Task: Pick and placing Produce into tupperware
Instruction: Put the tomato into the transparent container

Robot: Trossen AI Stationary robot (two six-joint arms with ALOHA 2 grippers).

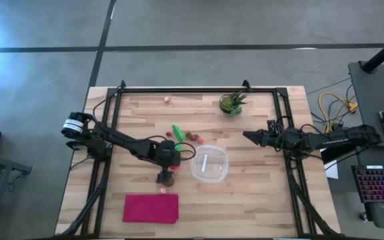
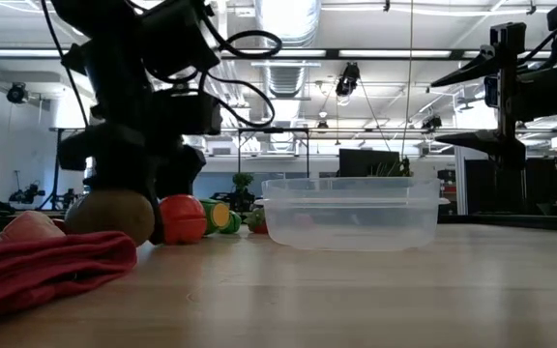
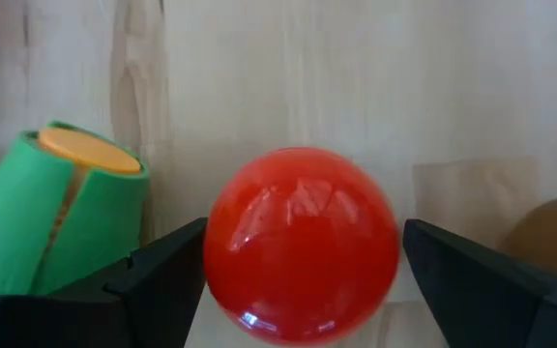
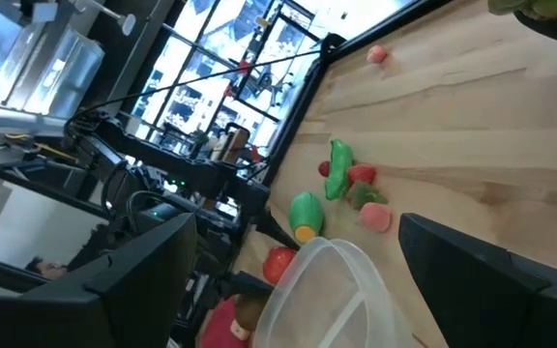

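My left gripper (image 1: 168,161) (image 3: 303,290) points down at the table, open, with a finger on either side of a shiny red ball (image 3: 301,242) (image 2: 182,217) that sits on the wood. A brown round piece (image 1: 167,179) (image 2: 110,215) lies just beside it, nearer the table's near edge. A green piece with a yellow end (image 3: 66,213) lies on the ball's other side. More produce (image 1: 191,137) and a green oblong (image 1: 179,132) lie farther off. The clear tupperware (image 1: 209,164) (image 2: 351,213) stands to the right. My right gripper (image 1: 247,135) (image 4: 298,290) hovers open beyond it. My left gripper comes at the red ball from above, and its fingers (image 3: 162,280) stand close against the ball's two sides. Whether they touch it, I cannot tell. The ball's underside is on the table.
A magenta cloth (image 1: 151,208) (image 2: 46,261) lies near the near edge, with a small pink piece (image 2: 32,227) by it. A potted plant (image 1: 232,103) stands near the far edge, and a lone pink piece (image 1: 167,100) to its left. Bare wood lies right of the tupperware.
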